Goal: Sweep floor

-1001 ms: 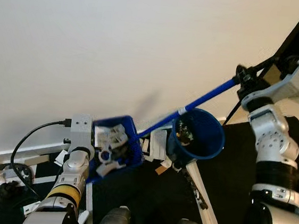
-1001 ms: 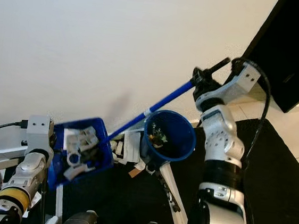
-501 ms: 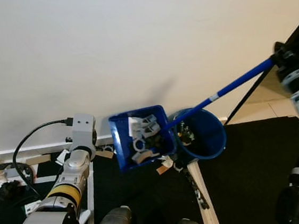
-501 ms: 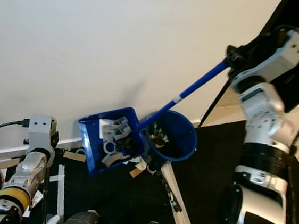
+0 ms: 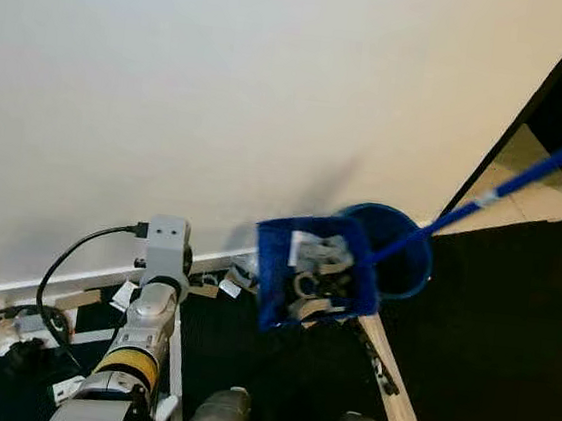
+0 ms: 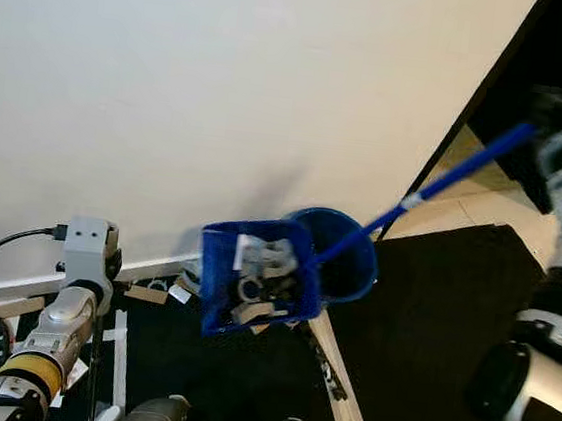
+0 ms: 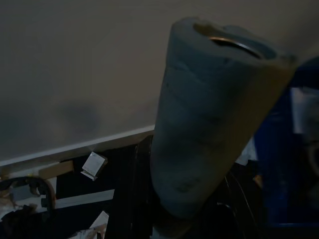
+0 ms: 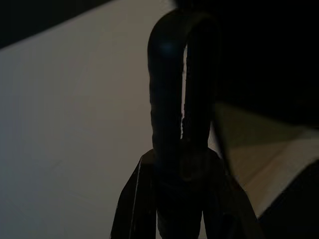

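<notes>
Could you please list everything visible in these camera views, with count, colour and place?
Dustpan: one, blue, raised beside the bucket, holding pale and dark scraps.
Long handle: one, blue with a white band, running from the dustpan up to the right.
Bucket: one, blue, on the floor by the wall, behind the dustpan.
Mat: one, black, on the floor.
Cable: one, black, by the baseboard on the left.
Wall: white, ahead.
Paper scraps: a few, white, along the baseboard.
Left arm: silver with a yellow band, low on the left, holding a grey padded handle.
Right end effector: black, closed on a dark loop.
</notes>
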